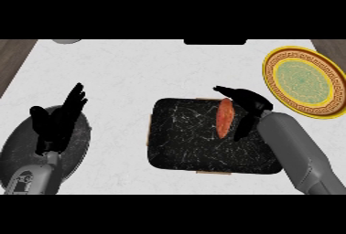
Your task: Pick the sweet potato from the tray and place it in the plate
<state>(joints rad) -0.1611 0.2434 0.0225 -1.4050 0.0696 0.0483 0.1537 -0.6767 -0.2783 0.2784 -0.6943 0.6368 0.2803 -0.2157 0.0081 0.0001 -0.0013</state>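
White marbled counter (135,68), wood floor (13,55) at its corners; right hand (246,103) beside sweet potato (225,117) over black tray (196,146).

On the white marble worktop (135,68) a black, white-veined square tray (196,146) lies at centre. The long orange sweet potato (225,117) lies on the tray's upper part, just right of centre, the black right hand (249,106) beside it. At two o'clock sits the round yellow, green-centred patterned plate (304,82). At nine o'clock the black left hand (61,119) rests open over a dark grey round pan (27,148).
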